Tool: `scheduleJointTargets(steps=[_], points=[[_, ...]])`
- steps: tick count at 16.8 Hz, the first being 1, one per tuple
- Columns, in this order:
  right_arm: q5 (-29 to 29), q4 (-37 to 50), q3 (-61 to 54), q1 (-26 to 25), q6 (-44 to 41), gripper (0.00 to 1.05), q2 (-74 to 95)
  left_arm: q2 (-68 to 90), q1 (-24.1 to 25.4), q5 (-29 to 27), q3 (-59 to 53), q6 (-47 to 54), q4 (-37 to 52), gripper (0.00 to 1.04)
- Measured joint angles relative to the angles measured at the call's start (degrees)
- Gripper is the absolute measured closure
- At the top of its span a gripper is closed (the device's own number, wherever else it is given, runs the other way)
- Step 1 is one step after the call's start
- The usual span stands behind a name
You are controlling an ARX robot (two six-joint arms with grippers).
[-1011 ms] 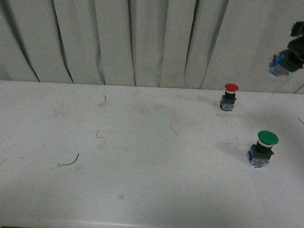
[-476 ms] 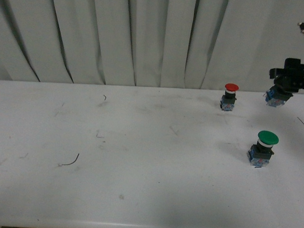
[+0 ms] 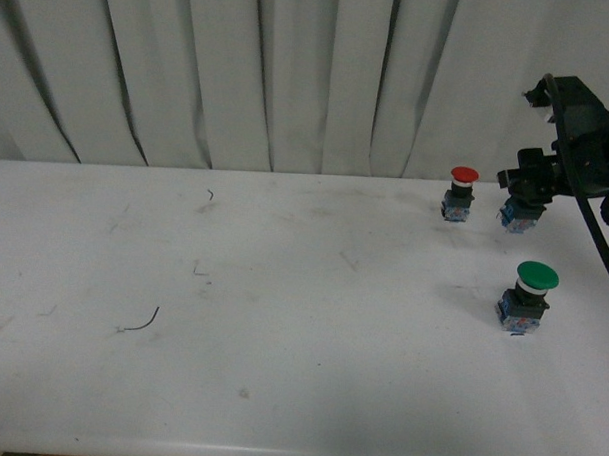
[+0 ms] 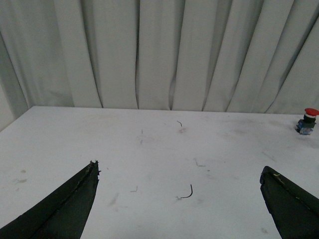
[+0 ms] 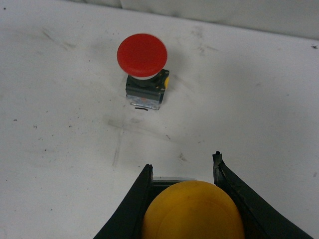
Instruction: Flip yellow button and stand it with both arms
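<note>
Between your right gripper's [image 5: 182, 162] clamped fingers: yellow button [image 5: 193, 211], round yellow-orange cap, blue base lowest, just beside the red button [image 5: 142, 55] on the surface [image 3: 282, 287]. Your left gripper [image 4: 179, 167] stands wide, empty.

Honestly can't make out any readable text, labels, brand names or numbers on anything in these shots.

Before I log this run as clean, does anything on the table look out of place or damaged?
Only stray debris: a curved dark wire scrap lies loose on the table, with a smaller scrap near its far edge. The red button and green button stand upright; the yellow button is gripped in the right hand.
</note>
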Motion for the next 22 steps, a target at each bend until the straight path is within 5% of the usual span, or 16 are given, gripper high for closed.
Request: scheduleJointTargets(steps=[22], points=[[11.2,-2.9,2.6,5.5,4.2,0.7,5.8,0.0,0.0,0.0,0.0,0.0,0.0,0.07]])
